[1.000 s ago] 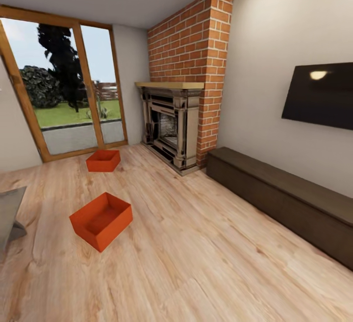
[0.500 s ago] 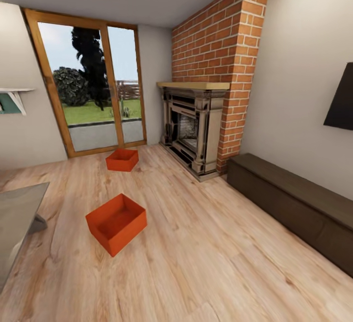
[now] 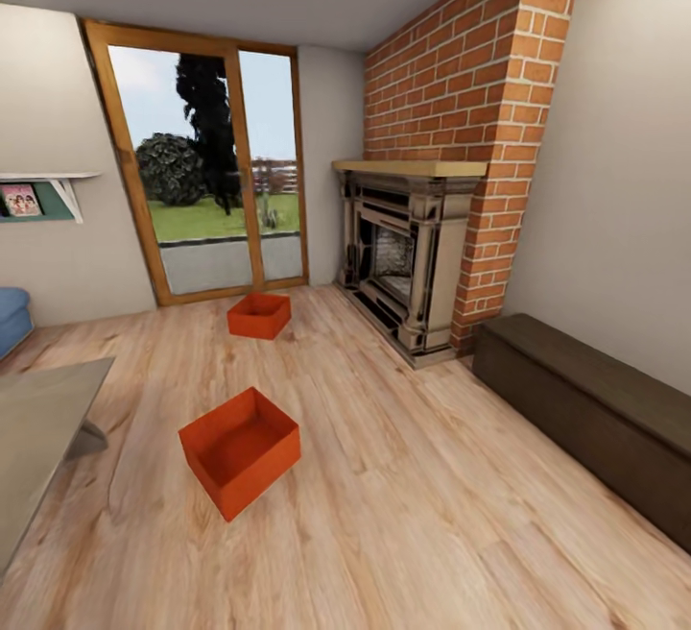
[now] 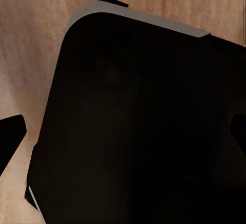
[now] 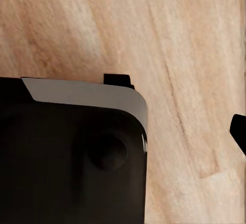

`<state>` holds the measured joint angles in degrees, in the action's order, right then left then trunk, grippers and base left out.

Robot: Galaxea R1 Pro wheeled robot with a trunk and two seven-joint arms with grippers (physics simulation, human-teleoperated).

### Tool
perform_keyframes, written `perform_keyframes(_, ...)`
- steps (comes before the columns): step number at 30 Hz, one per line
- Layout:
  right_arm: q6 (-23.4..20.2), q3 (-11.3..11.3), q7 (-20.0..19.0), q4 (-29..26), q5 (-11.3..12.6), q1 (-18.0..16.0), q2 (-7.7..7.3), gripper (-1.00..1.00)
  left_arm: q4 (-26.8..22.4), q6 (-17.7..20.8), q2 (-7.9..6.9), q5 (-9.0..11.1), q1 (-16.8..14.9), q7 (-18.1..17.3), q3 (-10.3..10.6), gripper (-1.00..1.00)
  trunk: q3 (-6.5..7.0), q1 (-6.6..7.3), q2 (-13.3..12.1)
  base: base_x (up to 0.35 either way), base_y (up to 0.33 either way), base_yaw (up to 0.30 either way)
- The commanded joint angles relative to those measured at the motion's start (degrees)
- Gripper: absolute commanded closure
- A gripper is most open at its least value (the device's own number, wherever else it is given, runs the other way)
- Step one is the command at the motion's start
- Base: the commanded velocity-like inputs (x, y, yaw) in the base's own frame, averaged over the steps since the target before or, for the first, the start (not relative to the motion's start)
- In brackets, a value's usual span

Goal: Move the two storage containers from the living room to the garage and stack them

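Observation:
Two orange-red storage containers sit open-topped on the light wood plank floor (image 3: 413,524) of the living room. The nearer container (image 3: 240,450) lies left of centre, turned at an angle. The farther container (image 3: 259,315) rests by the wood-framed glass doors (image 3: 206,188). In the left wrist view my left gripper (image 4: 124,131) hangs over my dark base, with one fingertip at each edge of the picture, open and empty. My right gripper (image 5: 123,131) shows one fingertip (image 5: 239,130) at the far edge, over bare planks; its jaws stand wide apart.
A red brick fireplace (image 3: 408,255) stands at the back right, with a long dark low cabinet (image 3: 585,419) along the right wall. The glass coffee table (image 3: 38,428) juts in at the left. A corner of the blue sofa (image 3: 11,318) sits behind it.
The head camera has swung left, so the whole picture slid right. The wall screen left the view; a wall shelf and the sofa corner came in. The containers themselves have not moved.

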<state>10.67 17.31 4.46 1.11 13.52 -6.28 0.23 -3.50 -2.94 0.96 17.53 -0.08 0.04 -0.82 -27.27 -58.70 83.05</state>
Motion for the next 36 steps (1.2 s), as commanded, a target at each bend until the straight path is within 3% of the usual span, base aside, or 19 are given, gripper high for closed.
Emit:
perform_keyframes(1, 0.3, 0.5, 0.1, 0.1, 0.5, -0.1, 0.01, -1.00, 0.0, -0.1, 0.01, 0.2, 0.0, 0.0, -0.1, -1.00, -0.05, -0.03, 0.0, 0.323, -0.076, 0.009)
perform_keyframes(19, 0.2, 0.5, 0.0, -0.1, 0.4, -0.1, 0.06, -1.00, 0.0, -0.1, 0.01, 0.2, 0.0, 0.0, 0.0, -1.00, -0.05, -0.03, 0.0, 0.323, -0.076, 0.007)
perform_keyframes(36, -0.2, 0.4, 0.0, -0.1, 0.5, -0.1, -0.14, -1.00, 0.0, -0.1, 0.01, 0.1, 0.0, 0.0, 0.0, -1.00, -0.05, -0.03, 0.0, 0.299, -0.130, 0.251)
